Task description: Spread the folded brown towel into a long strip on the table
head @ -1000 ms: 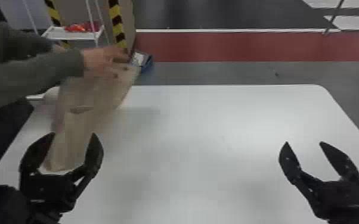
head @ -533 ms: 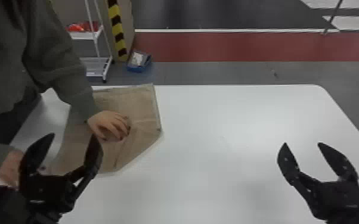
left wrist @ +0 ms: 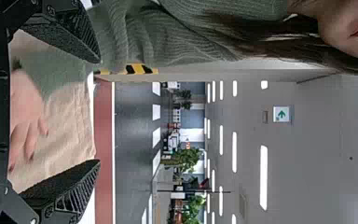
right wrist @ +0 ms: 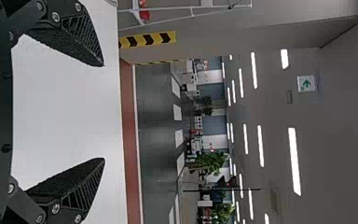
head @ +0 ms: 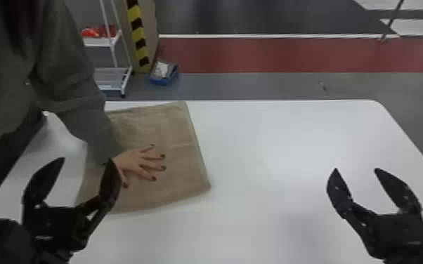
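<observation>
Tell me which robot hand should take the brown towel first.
Left, I'd judge: the left hand is open near the towel, while the right hand is open farther off. A person's hand lies on the towel, so waiting seems wise.

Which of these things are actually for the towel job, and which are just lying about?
For the job:
brown towel, flat under a person's hand
white table beneath it
left gripper, open
right gripper, open

Just about:
white rack behind the table
blue bin on the floor
yellow-and-black striping
</observation>
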Available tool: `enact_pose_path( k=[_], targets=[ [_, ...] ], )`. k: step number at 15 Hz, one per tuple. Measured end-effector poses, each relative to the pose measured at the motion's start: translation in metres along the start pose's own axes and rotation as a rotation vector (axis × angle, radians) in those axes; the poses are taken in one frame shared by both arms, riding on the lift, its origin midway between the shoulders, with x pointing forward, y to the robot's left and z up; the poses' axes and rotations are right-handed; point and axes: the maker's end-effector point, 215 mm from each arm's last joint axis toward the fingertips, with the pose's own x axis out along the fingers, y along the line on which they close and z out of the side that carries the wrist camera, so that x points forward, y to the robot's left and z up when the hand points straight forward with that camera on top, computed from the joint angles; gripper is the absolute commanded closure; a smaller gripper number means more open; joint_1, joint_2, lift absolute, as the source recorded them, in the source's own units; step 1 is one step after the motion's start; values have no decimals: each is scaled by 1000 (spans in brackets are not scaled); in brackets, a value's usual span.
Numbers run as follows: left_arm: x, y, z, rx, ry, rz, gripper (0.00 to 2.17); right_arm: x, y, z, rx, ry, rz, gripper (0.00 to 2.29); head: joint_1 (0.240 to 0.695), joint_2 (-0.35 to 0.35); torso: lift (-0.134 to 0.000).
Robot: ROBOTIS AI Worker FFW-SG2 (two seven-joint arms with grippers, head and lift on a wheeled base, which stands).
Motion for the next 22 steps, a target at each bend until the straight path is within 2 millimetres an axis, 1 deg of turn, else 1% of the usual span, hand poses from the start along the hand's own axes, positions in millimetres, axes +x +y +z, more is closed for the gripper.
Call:
enact_pose_path(
  k=[12, 18, 20, 21, 22],
  targets=[
    [1, 0, -4, 1, 6, 0, 140, -1, -1, -4, 2, 7, -4, 174, 695, 14, -123],
    [3, 1, -5, 5, 4, -1, 137, 0, -2, -3, -2, 4, -3, 174, 695, 14, -123],
    [8, 1, -6, 6, 6, 0, 161, 1, -3, -5, -7, 8, -4, 181, 695, 14, -123],
    [13, 0, -9, 2, 10, -3, 211, 2, -3, -6, -9, 11, -4, 181, 695, 12, -123],
    [22, -2, -13, -10, 16, -12, 218, 2, -4, -7, -12, 13, -4, 188, 695, 8, -123]
  ],
)
